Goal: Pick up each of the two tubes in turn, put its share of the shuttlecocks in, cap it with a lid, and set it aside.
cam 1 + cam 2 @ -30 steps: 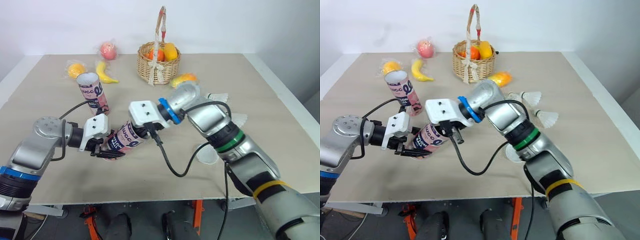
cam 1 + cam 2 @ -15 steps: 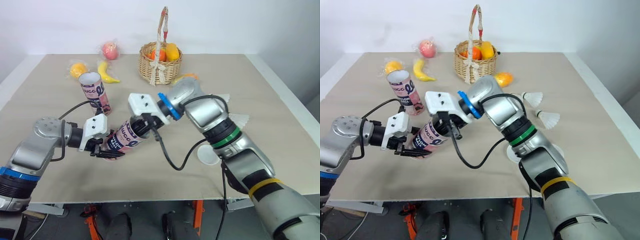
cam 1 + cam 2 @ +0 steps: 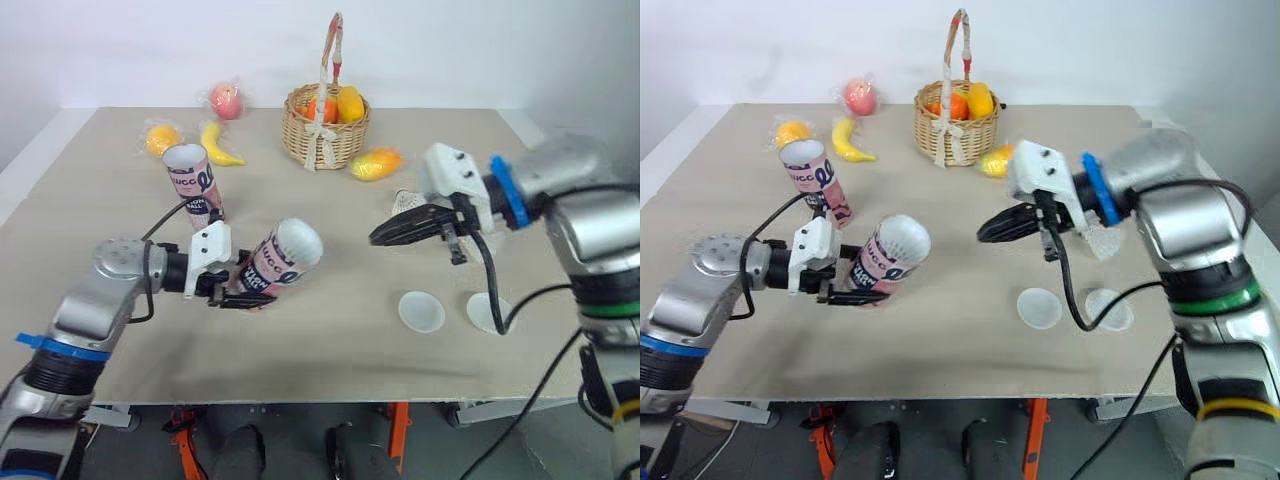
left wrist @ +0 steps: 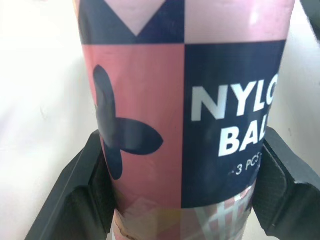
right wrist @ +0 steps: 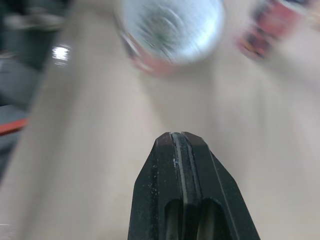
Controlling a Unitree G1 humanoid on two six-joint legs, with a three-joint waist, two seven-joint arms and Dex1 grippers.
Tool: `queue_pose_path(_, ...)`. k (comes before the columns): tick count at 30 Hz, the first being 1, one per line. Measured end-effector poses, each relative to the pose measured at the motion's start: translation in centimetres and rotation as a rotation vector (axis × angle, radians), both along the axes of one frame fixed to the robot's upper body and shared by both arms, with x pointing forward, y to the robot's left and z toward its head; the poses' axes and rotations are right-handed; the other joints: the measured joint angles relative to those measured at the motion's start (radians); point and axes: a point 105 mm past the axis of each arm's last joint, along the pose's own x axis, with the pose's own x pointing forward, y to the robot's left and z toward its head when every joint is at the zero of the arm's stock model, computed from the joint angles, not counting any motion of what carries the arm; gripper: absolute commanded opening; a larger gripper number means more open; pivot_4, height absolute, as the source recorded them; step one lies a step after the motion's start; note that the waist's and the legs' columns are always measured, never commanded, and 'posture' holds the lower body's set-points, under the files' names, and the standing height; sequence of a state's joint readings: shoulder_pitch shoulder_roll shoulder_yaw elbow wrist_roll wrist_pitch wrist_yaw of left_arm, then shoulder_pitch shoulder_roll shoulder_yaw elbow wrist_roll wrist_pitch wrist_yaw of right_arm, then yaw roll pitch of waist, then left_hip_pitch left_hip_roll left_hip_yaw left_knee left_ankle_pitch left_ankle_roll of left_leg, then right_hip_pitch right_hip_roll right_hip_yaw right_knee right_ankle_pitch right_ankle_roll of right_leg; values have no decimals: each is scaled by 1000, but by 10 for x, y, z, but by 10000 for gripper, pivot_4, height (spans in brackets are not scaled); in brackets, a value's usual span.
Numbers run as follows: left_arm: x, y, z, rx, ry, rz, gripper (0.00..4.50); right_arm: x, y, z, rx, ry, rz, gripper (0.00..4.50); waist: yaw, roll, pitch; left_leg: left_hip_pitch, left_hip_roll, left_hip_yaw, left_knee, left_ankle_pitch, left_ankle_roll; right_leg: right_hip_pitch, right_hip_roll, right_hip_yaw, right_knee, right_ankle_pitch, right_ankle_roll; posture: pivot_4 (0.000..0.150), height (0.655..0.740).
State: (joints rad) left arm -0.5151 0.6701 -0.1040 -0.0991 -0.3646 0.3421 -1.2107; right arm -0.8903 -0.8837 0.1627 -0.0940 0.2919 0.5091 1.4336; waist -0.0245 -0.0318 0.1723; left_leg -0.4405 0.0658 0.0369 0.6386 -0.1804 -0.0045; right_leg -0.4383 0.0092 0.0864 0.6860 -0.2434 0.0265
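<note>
Your left fingers (image 4: 282, 175) clamped on both sides of the tilted tube (image 3: 280, 262), your right fingers (image 5: 220, 200) pressed together, empty, above the tabletop (image 3: 330, 340).

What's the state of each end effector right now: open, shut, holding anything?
Left end effector: shut on the tilted tube, held off the table.
Right end effector: shut, fingers pressed together, nothing held.

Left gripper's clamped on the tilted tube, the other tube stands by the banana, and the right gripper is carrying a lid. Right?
Not quite. The right gripper is shut and empty, and the lids both lie on the table, as the left eye view shows. The rest holds.
</note>
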Motion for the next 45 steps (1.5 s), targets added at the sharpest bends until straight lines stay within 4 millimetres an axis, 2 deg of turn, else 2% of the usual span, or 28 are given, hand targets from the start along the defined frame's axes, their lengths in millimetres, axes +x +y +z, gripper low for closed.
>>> queue_pose_path(1,-1,-12,7,-85,-2,-24,32038,-4,-10,-6,5,-4,-45,555,2,0,0,0,0,-1,1,0,0,1,0,-1,0,0,1,1500,7400)
queue_pose_path(5,-6,-33,17,-243,9,-68,32038,-19,-34,-32,-14,73,-138,555,1,0,0,1,0,-1,1,0,0,2,0,0,-1,0,2,1500,7400)
queue_pose_path(9,-4,-46,12,-331,35,-81,32038,-24,-51,-44,-92,107,-199,13394,-3,1,0,4,0,0,2,1,1,3,1,2,-1,0,8,1500,7400)
queue_pose_path(11,-1,-52,4,-342,48,-80,32038,-21,-58,-46,-128,100,-225,23896,-4,1,0,5,0,0,2,2,2,4,1,2,-1,2,8,1500,7400)
queue_pose_path(13,3,-56,-5,-348,56,-69,32038,-16,-64,-52,-155,121,-257,32158,-5,1,0,5,-1,0,3,3,3,4,1,4,-1,3,6,1500,7400)
queue_pose_path(17,9,-57,-20,-329,46,-54,32038,-9,-66,-69,-196,184,-249,32158,-9,1,0,7,-3,1,3,3,4,4,2,10,-1,4,7,1500,7400)
queue_pose_path(21,10,-64,-34,-335,27,-59,32038,6,-60,-86,-222,228,-234,32158,-13,1,0,6,-4,3,3,3,4,3,2,13,-3,8,13,1500,7400)
queue_pose_path(28,11,-70,-36,-411,-10,-17,32038,30,-67,-113,-298,266,-287,32158,-13,1,0,3,-4,3,2,3,3,1,1,14,-3,8,12,1500,7400)
queue_pose_path(33,7,-70,-45,-444,14,16,32038,27,-73,-122,-364,294,-251,32158,-13,2,0,3,-5,3,2,3,3,1,1,14,-3,8,12,1500,7400)
queue_pose_path(34,7,-70,-45,-446,15,16,32038,27,-73,-122,-366,294,-250,28483,-13,1,0,3,-5,3,2,3,3,1,1,14,-3,7,12,1500,7400)
queue_pose_path(36,5,-70,-46,-461,32,18,32038,25,-73,-123,-382,294,-231,24704,-13,2,0,4,-5,3,2,3,3,1,2,14,-3,7,14,1500,7400)
queue_pose_path(38,3,-69,-49,-460,40,17,32038,25,-73,-123,-390,290,-223,17701,-13,2,0,4,-5,3,2,3,3,2,2,14,-3,8,14,1500,7400)
queue_pose_path(42,0,-68,-58,-453,68,24,32038,27,-70,-118,-408,261,-198,471,-14,2,0,4,-5,3,3,3,3,2,2,14,-3,8,14,1500,7400)
queue_pose_path(45,1,-66,-64,-443,73,38,32038,26,-69,-117,-414,255,-186,471,-14,2,0,5,-5,3,3,3,3,2,1,14,-3,8,14,1500,7400)
